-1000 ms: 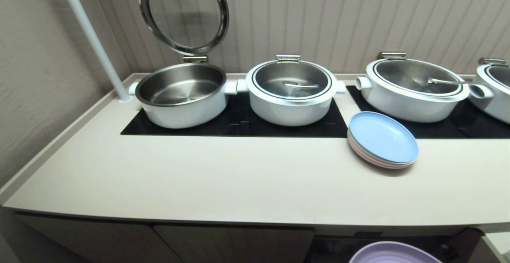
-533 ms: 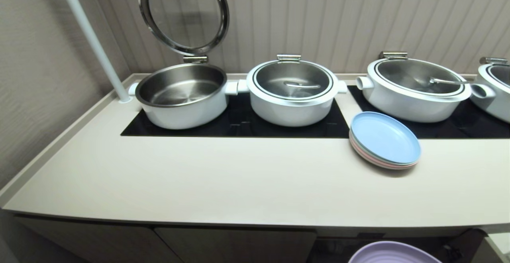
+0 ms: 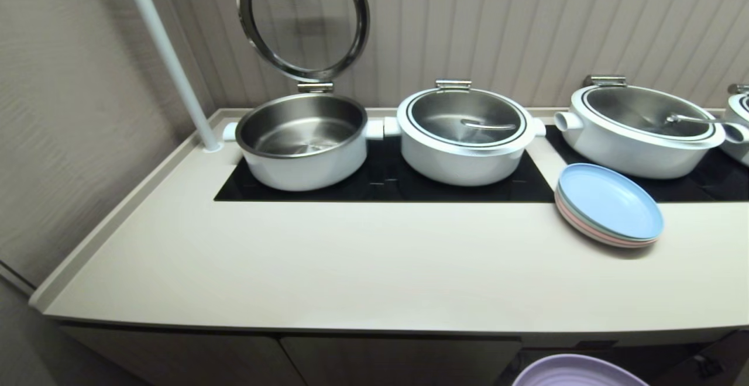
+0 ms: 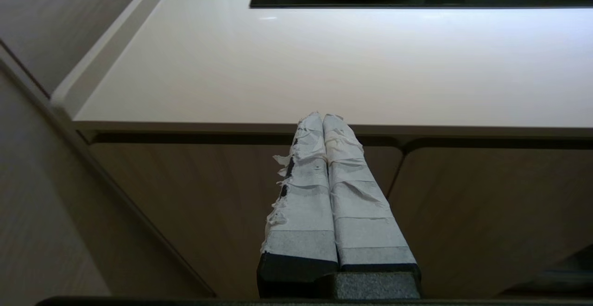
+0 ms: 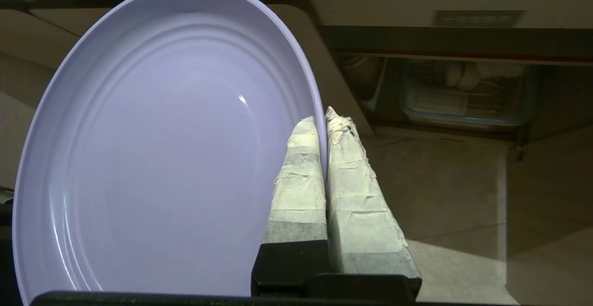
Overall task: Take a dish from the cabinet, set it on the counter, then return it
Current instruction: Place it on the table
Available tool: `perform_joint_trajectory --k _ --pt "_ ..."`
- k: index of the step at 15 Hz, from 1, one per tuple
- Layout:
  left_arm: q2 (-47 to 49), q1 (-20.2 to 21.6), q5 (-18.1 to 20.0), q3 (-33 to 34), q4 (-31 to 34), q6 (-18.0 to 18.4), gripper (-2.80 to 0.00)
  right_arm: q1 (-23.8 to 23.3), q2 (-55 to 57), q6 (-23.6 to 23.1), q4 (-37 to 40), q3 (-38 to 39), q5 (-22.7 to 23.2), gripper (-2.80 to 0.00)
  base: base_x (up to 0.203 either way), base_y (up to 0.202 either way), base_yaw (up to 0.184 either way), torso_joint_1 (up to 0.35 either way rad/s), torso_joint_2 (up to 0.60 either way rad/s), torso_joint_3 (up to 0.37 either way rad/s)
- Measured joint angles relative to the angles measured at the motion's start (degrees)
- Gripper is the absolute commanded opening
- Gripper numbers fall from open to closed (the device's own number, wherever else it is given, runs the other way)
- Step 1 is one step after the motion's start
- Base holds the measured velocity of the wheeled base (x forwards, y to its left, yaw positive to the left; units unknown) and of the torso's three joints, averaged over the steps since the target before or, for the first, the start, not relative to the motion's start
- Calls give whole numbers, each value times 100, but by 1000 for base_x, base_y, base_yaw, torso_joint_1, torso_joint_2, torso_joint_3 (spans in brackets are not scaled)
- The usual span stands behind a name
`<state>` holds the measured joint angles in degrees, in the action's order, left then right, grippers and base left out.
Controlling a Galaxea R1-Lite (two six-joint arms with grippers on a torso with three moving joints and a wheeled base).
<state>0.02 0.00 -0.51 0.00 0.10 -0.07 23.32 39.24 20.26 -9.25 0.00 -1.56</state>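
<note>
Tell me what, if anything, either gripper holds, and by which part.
The right gripper is shut on the rim of the round pale lavender plastic plate, below the counter's front edge. The left gripper is shut on nothing.

Open pot with raised lid; lidded pots beside; blue-topped plate stack right; white pole left.
</note>
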Motion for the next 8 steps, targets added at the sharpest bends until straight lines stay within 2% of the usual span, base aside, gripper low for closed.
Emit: perform_joint_trajectory --k 8 --pt "0 0 10 0 -10 -9 -280 -11 22 -6 0 0 -8 -280 0 188 1 2 3 3"
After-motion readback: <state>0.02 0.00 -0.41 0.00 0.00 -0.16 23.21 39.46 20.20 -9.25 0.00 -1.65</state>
